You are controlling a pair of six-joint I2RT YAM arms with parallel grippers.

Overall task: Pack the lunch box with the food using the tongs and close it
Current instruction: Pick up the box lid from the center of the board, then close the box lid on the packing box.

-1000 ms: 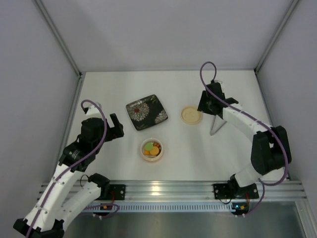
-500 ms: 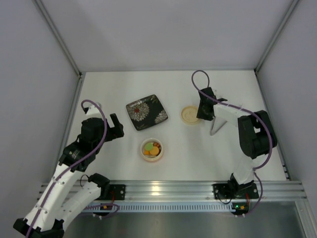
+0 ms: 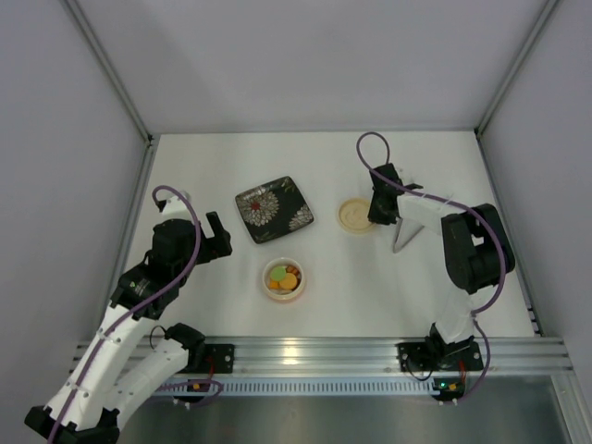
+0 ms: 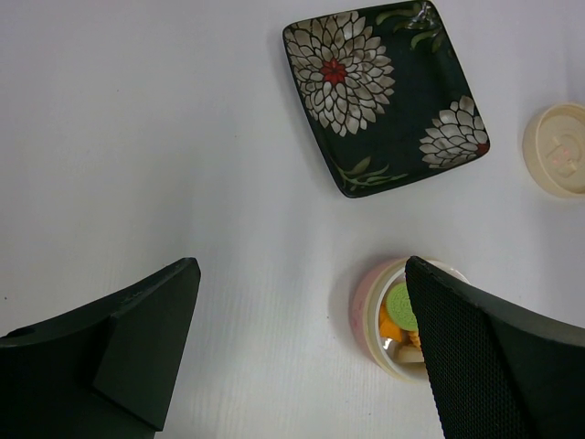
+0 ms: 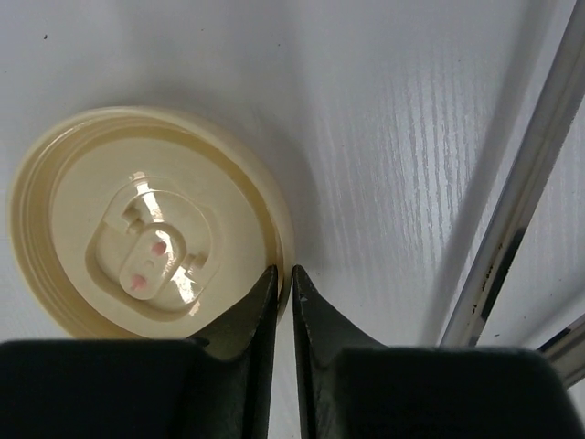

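Bench (image 3: 388,287): a white surface is seen from above, closed in by pale walls at the left, back and right; everything named below is set on it or held over it.
Left pincer (image 3: 218,237): it is held wide, and nothing is gripped between its two dark fingers (image 4: 137,338). It is hung over bare bench, left of the plate and apart from the lunch box.
Plate (image 3: 274,209): a black square dish, painted with white flowers and one red centre, is laid at a slant just behind the lunch box.
Lunch box (image 3: 265,283): a small round container with a pink rim is stood open towards the front of the bench, in front of the plate. In the left wrist view part of it is hidden behind the right-hand finger.
Food (image 3: 284,277): round orange, green and pale pieces are packed inside the lunch box; they cannot be counted.
Lid (image 3: 354,215): a cream disc is laid flat on the bench, right of the plate and well apart from the lunch box. A raised middle part with two pink dots is shown in the right wrist view.
Right pincer (image 5: 281,274): it is narrowed to a thin slit, and the right-hand edge of the lid's rim is caught between the two fingertips.
Tongs (image 3: 404,236): a slim silvery V is laid on the bench just right of the lid, its joined end turned towards the front. It is partly covered by the right arm (image 3: 435,215) and gripped by neither pincer.
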